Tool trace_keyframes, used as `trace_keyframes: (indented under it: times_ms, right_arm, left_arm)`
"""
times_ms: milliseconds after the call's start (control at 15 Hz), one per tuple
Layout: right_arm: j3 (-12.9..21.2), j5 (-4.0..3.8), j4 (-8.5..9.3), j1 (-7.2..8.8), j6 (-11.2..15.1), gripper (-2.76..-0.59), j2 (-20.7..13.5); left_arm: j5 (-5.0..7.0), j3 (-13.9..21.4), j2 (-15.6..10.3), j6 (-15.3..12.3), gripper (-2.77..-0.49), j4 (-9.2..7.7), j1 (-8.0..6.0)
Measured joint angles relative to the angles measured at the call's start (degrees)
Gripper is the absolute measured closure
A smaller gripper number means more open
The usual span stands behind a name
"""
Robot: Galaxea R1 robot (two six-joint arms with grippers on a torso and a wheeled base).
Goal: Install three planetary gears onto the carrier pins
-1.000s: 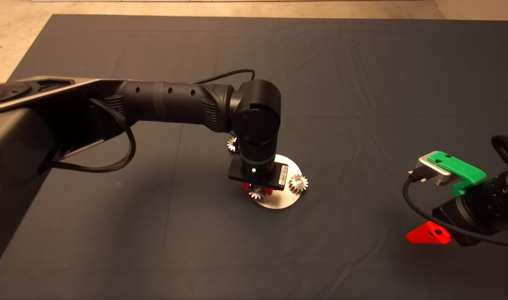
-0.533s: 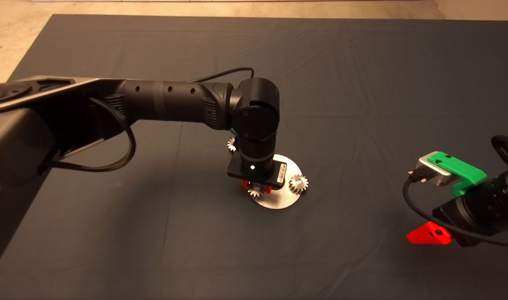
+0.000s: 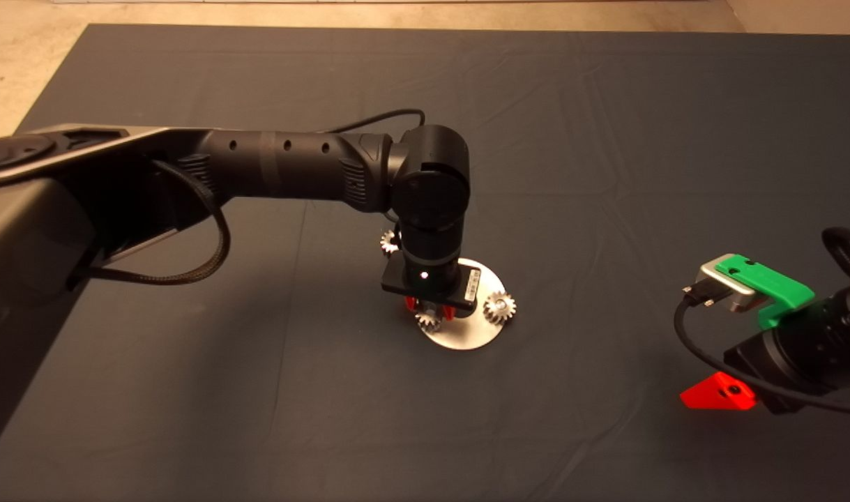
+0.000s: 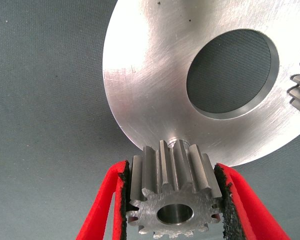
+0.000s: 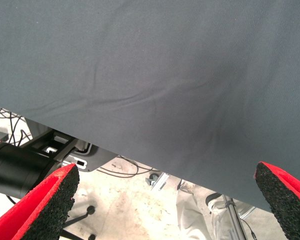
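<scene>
Left pincer still clamps a gear over the disc.

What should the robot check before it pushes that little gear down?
1. Left claw pinches the gear on both sides: ok.
2. Gear sits at the disc's edge, over a pin: ok.
3. Gear's hole lined up with that pin: cannot tell.
4. Another gear already on the disc, clear of the claw: ok.
5. Third gear lies beside the disc, not yet on: not ok.
6. Right claw open, parked at the mat's right edge: ok.
</scene>
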Motion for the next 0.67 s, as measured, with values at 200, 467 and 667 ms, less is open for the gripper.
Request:
trace_keyframes:
  times_ms: [200,467,667]
  right_arm:
    - [0.00,0.00,0.00,0.00,-0.01,-2.62,0.00]
    - [0.00,0.00,0.00,0.00,-0.02,-2.62,0.00]
    - [0.00,0.00,0.01,0.00,-0.02,-2.62,0.00]
  left_arm:
    - [-0.05,-0.35,0.37,-0.02,-0.90,-0.41,-0.02]
    - [-0.05,-0.35,0.46,-0.72,-0.90,-1.68,0.00]
    - [-0.05,-0.33,0.46,-1.76,-0.90,-1.90,0.00]
